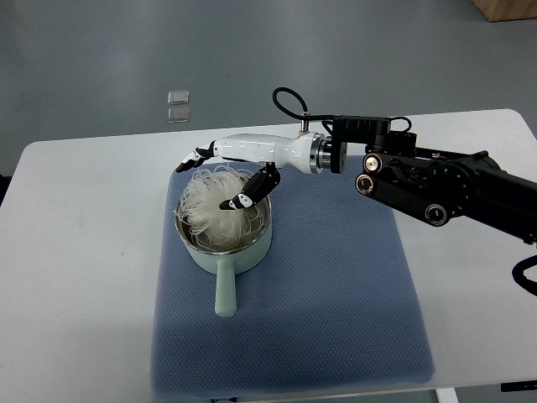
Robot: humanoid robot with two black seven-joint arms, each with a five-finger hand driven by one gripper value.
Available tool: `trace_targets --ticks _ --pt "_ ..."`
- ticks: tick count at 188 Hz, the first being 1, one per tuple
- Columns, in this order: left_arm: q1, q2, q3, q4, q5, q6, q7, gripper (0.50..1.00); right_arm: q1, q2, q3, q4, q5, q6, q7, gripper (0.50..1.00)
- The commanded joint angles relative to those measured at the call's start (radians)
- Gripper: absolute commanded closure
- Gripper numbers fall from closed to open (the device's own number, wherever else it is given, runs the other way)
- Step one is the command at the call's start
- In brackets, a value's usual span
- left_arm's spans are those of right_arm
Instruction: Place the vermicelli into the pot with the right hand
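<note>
Left of frame centre, the right hand (225, 172) hovers directly over the pot (225, 243), fingers spread, vermicelli (210, 206) heaped inside below, seemingly released.

You have a white tabletop (75, 252) with rounded far corners filling most of the view. A blue textured mat (336, 302) lies on it, reaching from close to the tabletop's far edge to its near edge, its corners rounded. Beyond the far edge you see grey floor (101, 59), with two small pale squares (178, 105) on it, one just behind the other.
</note>
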Motion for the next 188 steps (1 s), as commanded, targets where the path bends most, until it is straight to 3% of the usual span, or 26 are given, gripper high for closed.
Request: trace_targets --ticks 1,36,68,106,135,188 --pt "0.000 0.000 0.000 0.000 0.000 0.000 0.000 0.500 -0.003 -0.007 0.033 -0.006 0.001 -0.054 -0.002 0.613" --pt "0.000 0.000 -0.002 0.000 0.000 0.000 0.000 0.500 -0.067 -0.016 0.205 -0.041 0.066 -0.071 -0.022 0.615" --pt "0.000 0.000 0.000 0.000 0.000 0.000 0.000 0.500 -0.202 -0.037 0.418 -0.092 0.209 -0.109 -0.106 0.617" --pt "0.000 0.000 0.000 0.000 0.000 0.000 0.000 0.500 -0.321 -0.027 0.521 -0.179 0.517 -0.259 -0.172 0.617" --pt "0.000 0.000 0.000 0.000 0.000 0.000 0.000 0.500 -0.365 -0.025 0.510 -0.224 0.758 -0.351 -0.175 0.613" --pt "0.000 0.000 -0.002 0.000 0.000 0.000 0.000 0.500 -0.411 -0.020 0.518 -0.230 0.811 -0.356 -0.163 0.572"
